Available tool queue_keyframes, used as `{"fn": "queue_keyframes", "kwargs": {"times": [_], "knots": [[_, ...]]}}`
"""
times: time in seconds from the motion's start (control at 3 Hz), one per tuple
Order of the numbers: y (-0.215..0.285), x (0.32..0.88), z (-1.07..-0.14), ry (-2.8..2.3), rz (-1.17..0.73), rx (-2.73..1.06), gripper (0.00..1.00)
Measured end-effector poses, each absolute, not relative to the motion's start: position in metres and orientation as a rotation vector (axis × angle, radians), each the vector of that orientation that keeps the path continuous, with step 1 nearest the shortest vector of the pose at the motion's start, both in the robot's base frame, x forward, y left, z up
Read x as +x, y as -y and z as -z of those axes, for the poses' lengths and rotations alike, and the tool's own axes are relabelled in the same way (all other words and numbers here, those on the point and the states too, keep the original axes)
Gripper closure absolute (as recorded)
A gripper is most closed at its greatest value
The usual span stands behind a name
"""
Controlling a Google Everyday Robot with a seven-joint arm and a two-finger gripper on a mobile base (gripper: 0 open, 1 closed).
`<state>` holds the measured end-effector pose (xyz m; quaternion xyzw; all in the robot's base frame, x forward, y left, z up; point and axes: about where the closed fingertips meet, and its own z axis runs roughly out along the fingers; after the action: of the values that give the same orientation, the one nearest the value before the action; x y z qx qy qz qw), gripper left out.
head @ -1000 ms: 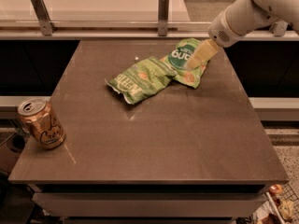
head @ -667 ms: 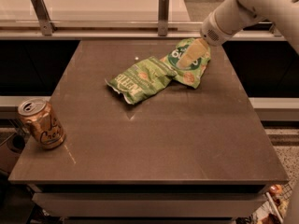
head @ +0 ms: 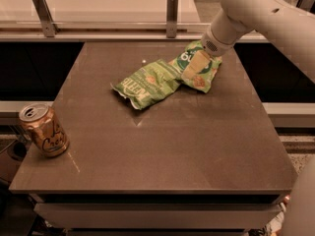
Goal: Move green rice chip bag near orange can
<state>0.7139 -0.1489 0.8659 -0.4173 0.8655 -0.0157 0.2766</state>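
The green rice chip bag (head: 212,71) lies at the back right of the table, bright green with part of its dark round logo showing. My gripper (head: 196,65) comes down from the upper right and sits over the middle of this bag, hiding part of it. The orange can (head: 43,130) stands upright at the front left corner of the table, far from the bag and the gripper.
A duller green Kettle bag (head: 147,82) lies just left of the rice chip bag, its right end touching or overlapping it. The brown table (head: 167,146) drops off at all edges. A railing with metal posts (head: 172,8) runs behind it.
My arm has swung left and lower, and the gripper has moved from the bag's right edge to over its middle. Both bags and the can stay in place.
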Motion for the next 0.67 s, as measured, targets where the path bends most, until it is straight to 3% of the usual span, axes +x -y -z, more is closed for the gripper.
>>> {"fn": "queue_keyframes", "kwargs": {"times": [0.67], "knots": [[0.142,0.715,-0.839,-2.393,0.11,-1.135,0.0]]}}
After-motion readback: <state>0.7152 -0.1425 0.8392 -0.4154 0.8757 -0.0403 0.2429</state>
